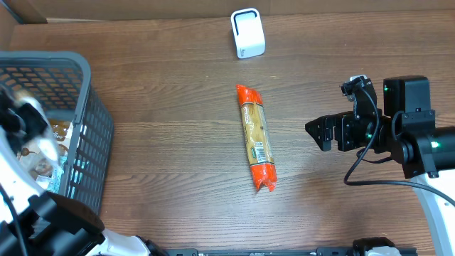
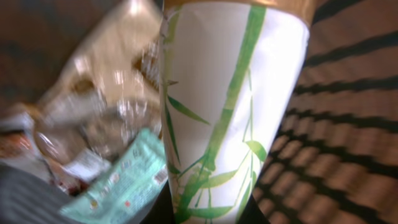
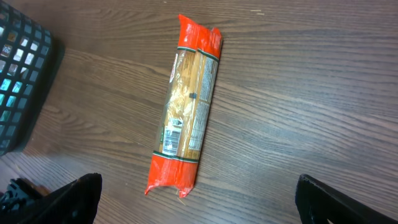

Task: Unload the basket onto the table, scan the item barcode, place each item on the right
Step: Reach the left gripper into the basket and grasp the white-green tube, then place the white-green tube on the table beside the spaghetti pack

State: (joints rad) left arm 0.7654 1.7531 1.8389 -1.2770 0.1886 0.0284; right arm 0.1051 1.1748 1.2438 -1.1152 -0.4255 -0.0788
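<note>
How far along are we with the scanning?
Done: an orange-ended clear spaghetti packet lies on the wooden table, outside the grey mesh basket; scanned or not, I cannot tell. In hand: the left claw looks shut on a white bamboo-print packet in the basket. Left: lift it to the white scanner box.

shop checkout setup: grey basket (image 1: 98, 146), white scanner (image 1: 247, 33).

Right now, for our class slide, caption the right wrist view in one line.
Open right tool above an orange-ended pasta packet lying on the wooden table, basket corner at left.
</note>
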